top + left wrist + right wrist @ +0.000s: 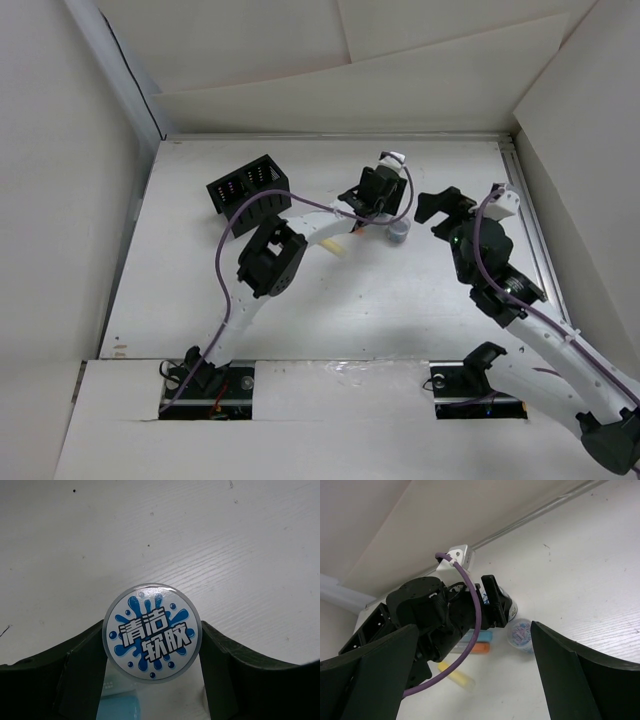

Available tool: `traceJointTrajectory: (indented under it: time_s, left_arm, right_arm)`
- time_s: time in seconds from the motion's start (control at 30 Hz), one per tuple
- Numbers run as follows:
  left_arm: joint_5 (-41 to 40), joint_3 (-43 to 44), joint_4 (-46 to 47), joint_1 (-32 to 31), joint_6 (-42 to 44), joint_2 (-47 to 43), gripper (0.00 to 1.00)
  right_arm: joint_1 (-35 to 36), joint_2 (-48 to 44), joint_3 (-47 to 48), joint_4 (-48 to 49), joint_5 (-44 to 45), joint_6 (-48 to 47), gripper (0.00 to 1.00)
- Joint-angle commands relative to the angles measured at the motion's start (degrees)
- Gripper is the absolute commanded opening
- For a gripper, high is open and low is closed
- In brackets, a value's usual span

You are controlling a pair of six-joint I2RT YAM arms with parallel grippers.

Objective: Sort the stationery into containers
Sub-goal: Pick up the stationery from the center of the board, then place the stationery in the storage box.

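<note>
Your left gripper (pixel 152 629) has its two fingers pressed against either side of a round tub (pixel 152 645). It's the one with the blue splash lid, and that lid faces the wrist camera. From above, that grip sits to the right of the black box (pixel 248 187), well apart from it. Whether the round tub is clear of the table (pixel 330 310), you can't tell.

A second tub (pixel 520 634) stands loose on the table, farther right of the box, just beside the left fingers. Three bars lie right of the box too, closer to it than the second tub. A blue-green bar (pixel 481 636) lies side by side with an orange bar (pixel 481 649). A yellow bar (pixel 456 676) is near them, partly behind the left arm's purple cable (pixel 479 615) in the right wrist view.

Your right gripper (pixel 474 626) is spread wide with nothing between its fingers. It sits beyond the second tub, on the side away from the box, and points back toward it.
</note>
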Motion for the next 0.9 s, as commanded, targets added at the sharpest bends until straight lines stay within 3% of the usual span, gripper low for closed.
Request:
traceJointTrajectory:
  time_s: [0.0, 0.43, 0.63, 0.87]
  left_arm:
    - [-1.52, -0.68, 4.84, 1.06, -1.09, -8.92, 0.38]
    - [-3.63, -10.51, 6.69, 8.61, -7.67, -25.52, 0.34]
    - [-5.04, -21.93, 8.09, 15.91, -14.0, -36.34, 0.34]
    - [-13.03, -29.85, 6.61, 19.95, -18.31, -43.03, 0.35]
  right_arm:
    - [-0.36, -1.59, -0.04, 3.39, -0.5, -0.78, 1.0]
    - [-0.36, -2.73, -0.57, 3.39, -1.56, -0.78, 1.0]
    - [-0.36, -0.98, -0.57, 3.39, -3.48, -0.78, 1.0]
    - [-0.36, -0.45, -0.04, 3.39, -4.02, -1.3, 1.0]
